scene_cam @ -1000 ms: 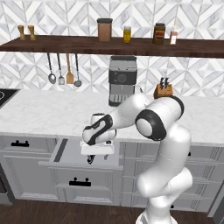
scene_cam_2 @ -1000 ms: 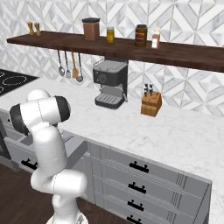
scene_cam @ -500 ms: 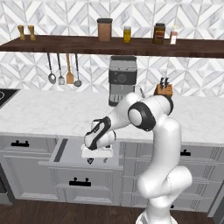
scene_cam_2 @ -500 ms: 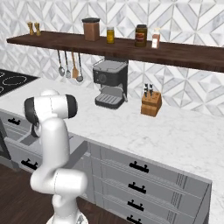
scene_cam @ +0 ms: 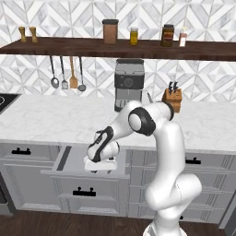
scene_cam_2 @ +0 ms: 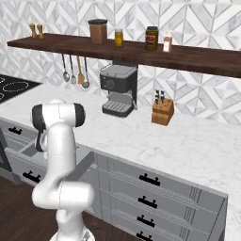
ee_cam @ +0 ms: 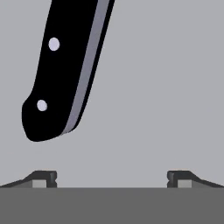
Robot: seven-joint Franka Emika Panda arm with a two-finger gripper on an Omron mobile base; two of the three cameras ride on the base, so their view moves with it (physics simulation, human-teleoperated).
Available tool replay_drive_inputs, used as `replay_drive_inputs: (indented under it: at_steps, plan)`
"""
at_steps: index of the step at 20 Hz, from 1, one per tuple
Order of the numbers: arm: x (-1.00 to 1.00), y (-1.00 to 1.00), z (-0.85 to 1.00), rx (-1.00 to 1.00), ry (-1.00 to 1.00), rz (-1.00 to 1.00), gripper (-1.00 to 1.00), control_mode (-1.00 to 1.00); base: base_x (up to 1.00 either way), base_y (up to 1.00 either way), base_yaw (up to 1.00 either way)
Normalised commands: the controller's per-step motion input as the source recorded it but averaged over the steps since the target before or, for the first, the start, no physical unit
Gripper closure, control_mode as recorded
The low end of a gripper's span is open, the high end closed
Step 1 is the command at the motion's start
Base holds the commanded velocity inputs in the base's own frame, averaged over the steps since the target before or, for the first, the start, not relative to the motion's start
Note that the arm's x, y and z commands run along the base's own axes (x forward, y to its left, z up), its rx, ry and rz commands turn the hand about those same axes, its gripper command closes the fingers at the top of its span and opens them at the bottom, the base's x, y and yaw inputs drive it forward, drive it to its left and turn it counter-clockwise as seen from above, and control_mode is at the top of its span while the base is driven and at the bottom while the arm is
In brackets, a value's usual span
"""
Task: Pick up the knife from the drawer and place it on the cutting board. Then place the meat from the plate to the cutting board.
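While the arm bends down from the counter, the gripper (scene_cam: 98,167) hangs inside the pulled-out drawer (scene_cam: 69,159), its two fingers spread wide with nothing between them. Seen from the hand, the knife (ee_cam: 65,70) lies flat on the pale grey drawer floor, its black riveted handle just ahead of the left fingertip (ee_cam: 43,177) and not touching it.
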Motion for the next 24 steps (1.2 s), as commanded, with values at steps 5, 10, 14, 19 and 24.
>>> replay_drive_inputs:
  at_steps: [5,10,14,19,24]
  plan:
    - [-0.01,0.12,-0.2,0.0,0.0,0.0,-1.0,-1.0,0.0,0.0,0.0]
    - [-0.42,0.24,-0.07,0.0,0.0,0.0,-1.0,-1.0,0.0,0.0,0.0]
    - [-0.81,0.29,0.0,0.03,0.0,-0.02,-1.0,-1.0,0.0,0.0,0.0]
    - [-0.66,0.38,0.06,0.0,-0.05,-0.01,-1.0,-1.0,0.0,0.0,0.0]
    - [-0.46,0.27,0.16,0.0,-0.01,0.0,-1.0,-1.0,0.0,0.0,0.0]
